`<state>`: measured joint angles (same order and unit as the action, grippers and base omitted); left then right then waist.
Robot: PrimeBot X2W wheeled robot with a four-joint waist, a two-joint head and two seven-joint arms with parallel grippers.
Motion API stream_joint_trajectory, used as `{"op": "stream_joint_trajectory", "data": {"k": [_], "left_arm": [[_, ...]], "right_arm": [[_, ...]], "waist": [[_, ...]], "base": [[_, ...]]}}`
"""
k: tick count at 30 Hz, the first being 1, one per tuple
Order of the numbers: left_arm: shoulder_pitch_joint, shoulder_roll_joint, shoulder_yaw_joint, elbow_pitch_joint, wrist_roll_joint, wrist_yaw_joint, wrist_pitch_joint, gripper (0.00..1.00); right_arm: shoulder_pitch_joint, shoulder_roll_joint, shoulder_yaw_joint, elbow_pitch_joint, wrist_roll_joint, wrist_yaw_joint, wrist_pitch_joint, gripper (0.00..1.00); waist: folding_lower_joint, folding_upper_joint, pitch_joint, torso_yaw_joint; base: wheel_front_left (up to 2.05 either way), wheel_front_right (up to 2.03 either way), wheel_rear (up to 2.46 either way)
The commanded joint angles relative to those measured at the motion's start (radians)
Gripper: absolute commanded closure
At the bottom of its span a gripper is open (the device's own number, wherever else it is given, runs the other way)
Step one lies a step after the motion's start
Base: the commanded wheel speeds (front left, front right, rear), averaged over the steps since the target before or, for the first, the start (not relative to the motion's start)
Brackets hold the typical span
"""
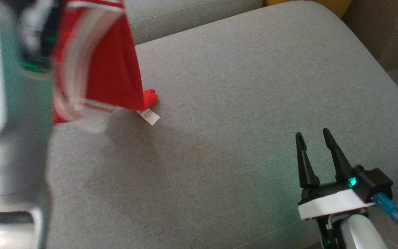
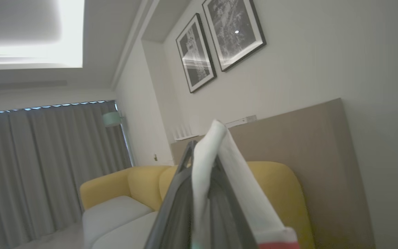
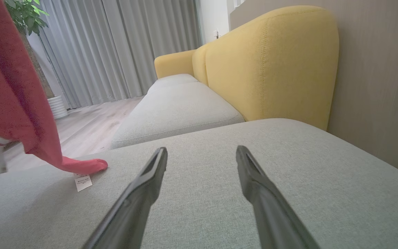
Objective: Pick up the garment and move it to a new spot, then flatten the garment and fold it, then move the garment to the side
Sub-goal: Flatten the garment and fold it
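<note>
Garment (image 1: 112, 69) hangs from your left claw (image 2: 199, 155), which is pinched tight on its white band, low tip touching the grey cushion (image 1: 237, 103); your right claw (image 1: 313, 135) stands wide, empty.

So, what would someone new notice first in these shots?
The red, white-striped garment dangles at the head view's upper left, its tip touching the grey cushion. The left gripper is pinching its white trim; the right gripper sits open at the lower right.
</note>
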<state>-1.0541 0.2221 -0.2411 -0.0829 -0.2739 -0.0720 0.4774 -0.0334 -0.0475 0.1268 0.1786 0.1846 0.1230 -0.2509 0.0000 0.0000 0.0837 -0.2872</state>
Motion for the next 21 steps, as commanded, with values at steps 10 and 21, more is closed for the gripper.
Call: {"op": "stream_joint_trajectory", "data": {"k": [10,21], "left_arm": [[0.089,-0.158,-0.231,0.241,-0.057,-0.006,-0.080,1.00],[0.040,-0.171,-0.399,0.611,-0.073,0.002,-0.455,0.95]], "right_arm": [[-0.104,-0.003,0.091,-0.036,0.034,0.008,-0.011,0.00],[-0.136,-0.003,0.165,-0.039,0.114,0.008,-0.011,0.00]], "waist": [[0.0000,0.0000,0.084,-0.099],[0.0000,0.0000,0.188,-0.246]], "base": [[0.00,0.00,0.00],[0.00,0.00,0.00]]}}
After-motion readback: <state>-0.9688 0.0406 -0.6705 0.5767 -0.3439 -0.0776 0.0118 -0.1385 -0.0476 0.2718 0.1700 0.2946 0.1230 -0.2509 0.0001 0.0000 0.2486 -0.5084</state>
